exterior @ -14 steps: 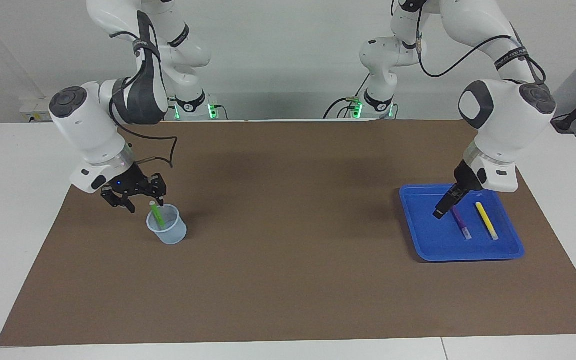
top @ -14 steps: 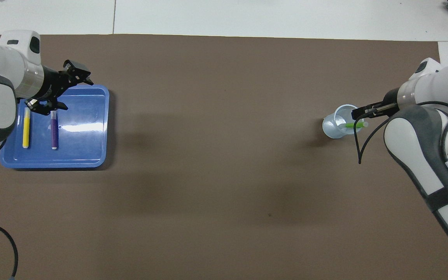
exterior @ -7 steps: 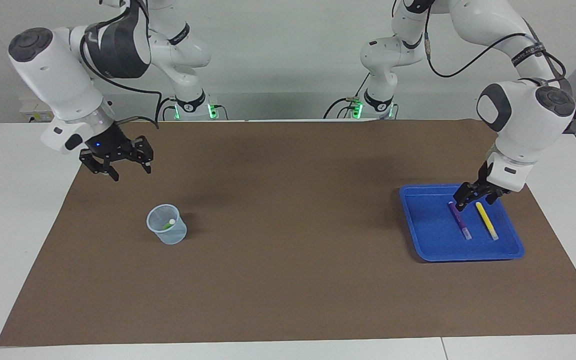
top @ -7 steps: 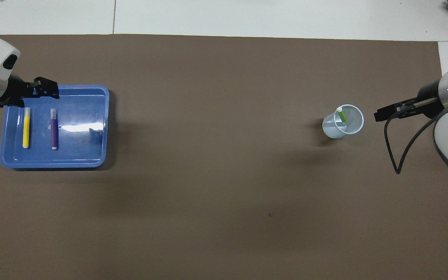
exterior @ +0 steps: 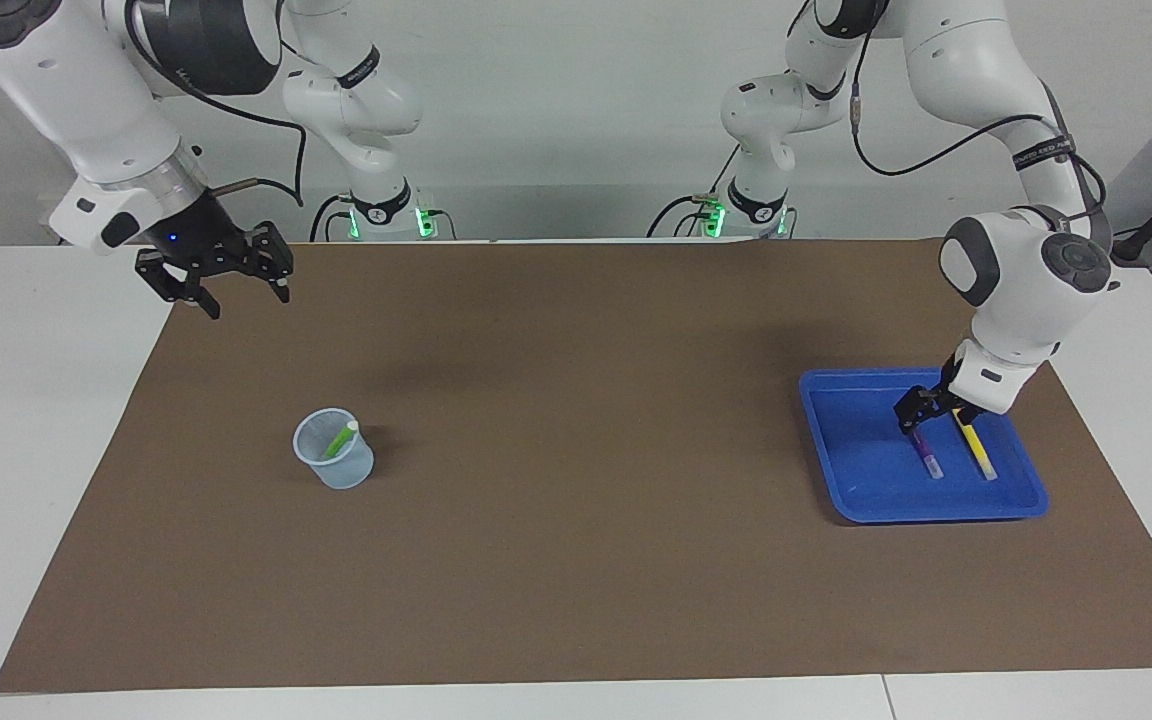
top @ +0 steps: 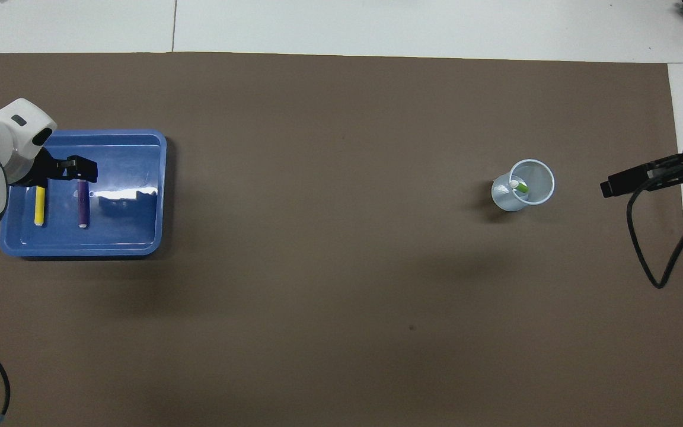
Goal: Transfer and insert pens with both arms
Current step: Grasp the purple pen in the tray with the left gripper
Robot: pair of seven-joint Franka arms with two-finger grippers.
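The green pen (exterior: 340, 438) leans inside a clear plastic cup (exterior: 334, 462) toward the right arm's end of the table; it also shows in the overhead view (top: 519, 187). The purple pen (exterior: 927, 455) and the yellow pen (exterior: 976, 452) lie side by side in a blue tray (exterior: 856, 450) toward the left arm's end. My left gripper (exterior: 921, 418) is above the tray, over the purple pen's end farther from the robots. My right gripper (exterior: 226, 290) is open and empty, raised over the mat's edge, well away from the cup.
A brown mat (exterior: 576, 500) covers the table between the cup and the tray. A black cable (top: 650, 261) hangs from the right arm over the mat's edge at that arm's end. White table surface lies around the mat.
My right gripper let the green pen drop into the cup, then rose and drew back from it. My left gripper turned and came down toward the purple pen's end.
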